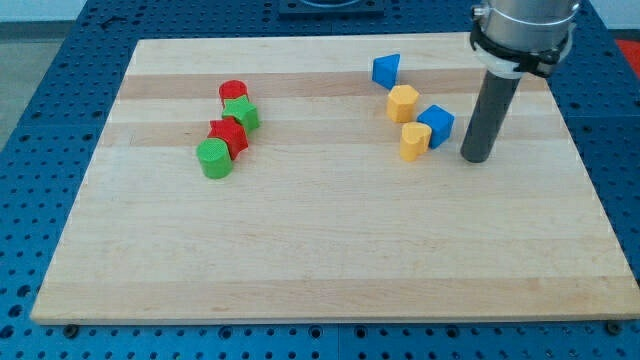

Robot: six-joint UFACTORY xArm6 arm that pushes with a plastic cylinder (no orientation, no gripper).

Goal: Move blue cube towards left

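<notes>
Closest to the camera is the green cylinder [214, 159], sitting left of centre on the wooden bench [320, 260]. Right behind it and touching is a red star-shaped block [229, 135], then a green star-shaped block [241, 112], then a red cylinder [233, 93], all bunched in a little diagonal chain. Over in the upper right of the frame there's the second cluster: a blue triangular block [387, 69] at the top, a yellow hexagonal-looking block [403, 102] below it, then the blue cube [436, 123] with a yellow heart-shaped block [414, 140] tucked against its lower-left side. The arm has no jaws, just the dark rod, and its tip [476, 159] is down on the bench just right of the blue cube, slightly lower in frame, with a thin gap between them.
</notes>
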